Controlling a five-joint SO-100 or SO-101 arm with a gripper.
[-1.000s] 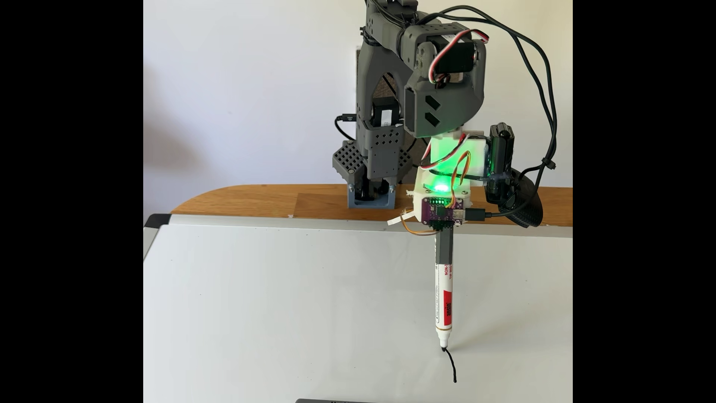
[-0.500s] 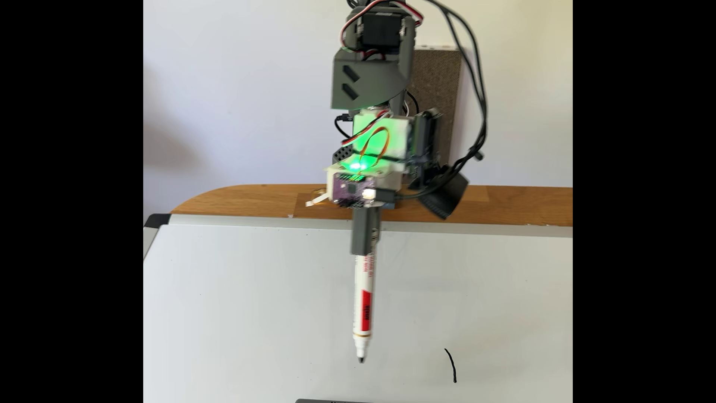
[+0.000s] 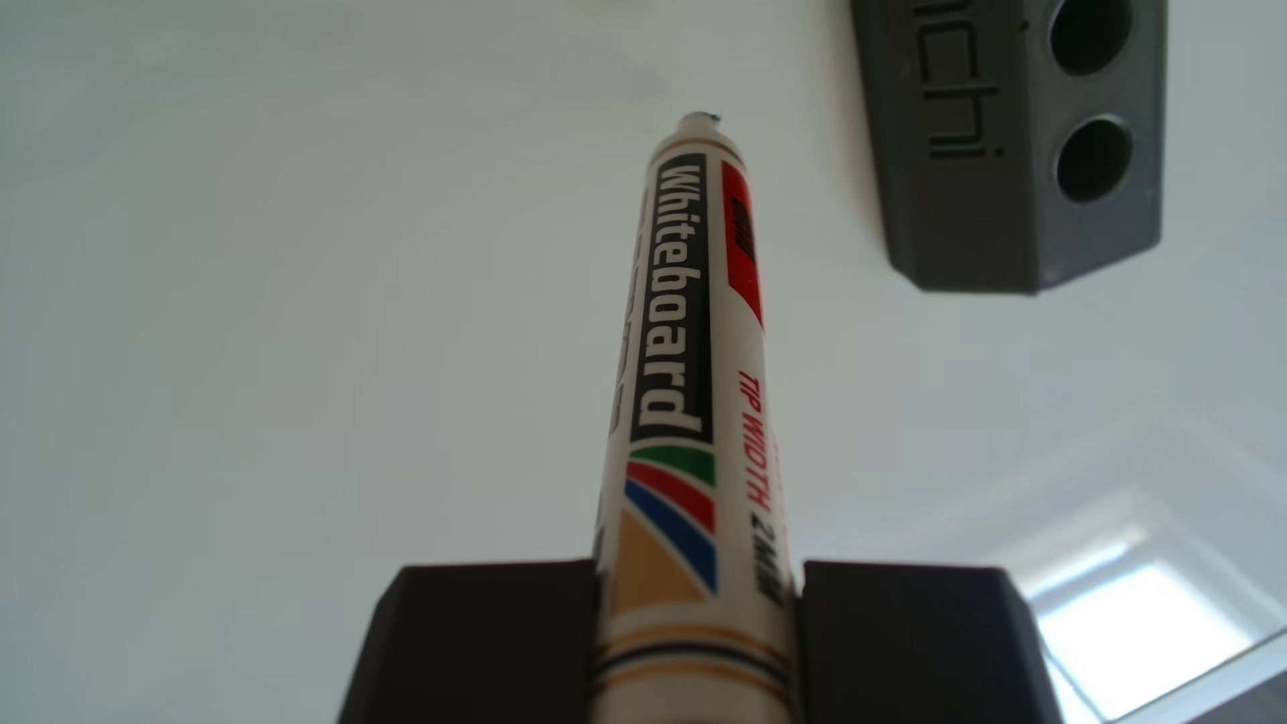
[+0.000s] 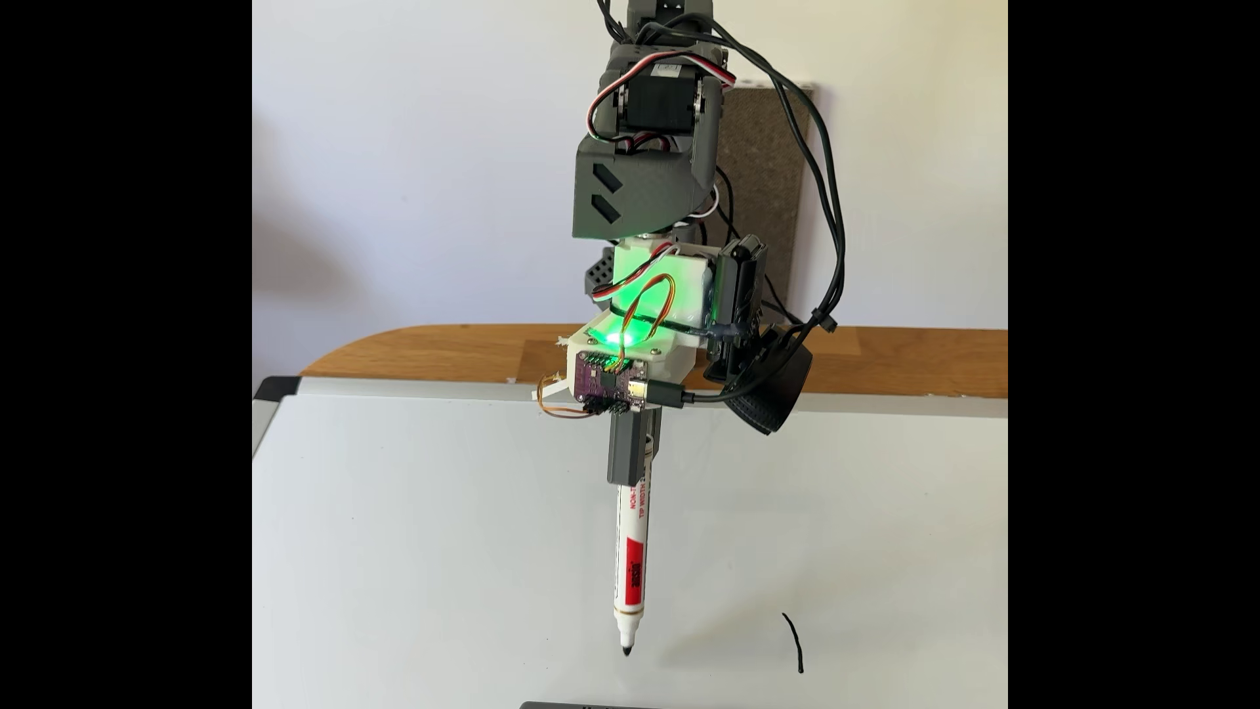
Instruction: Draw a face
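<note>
A fixed view faces the arm (image 4: 644, 170) from across the whiteboard (image 4: 409, 545), looking slightly down. The other view rides close behind the marker (image 3: 686, 390), looking along its barrel toward the board; both share the marker (image 4: 631, 566).

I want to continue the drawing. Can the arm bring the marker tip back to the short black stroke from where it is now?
Probably yes. In the fixed view the marker tip stands left of the stroke, with only bare whiteboard between them.
</note>
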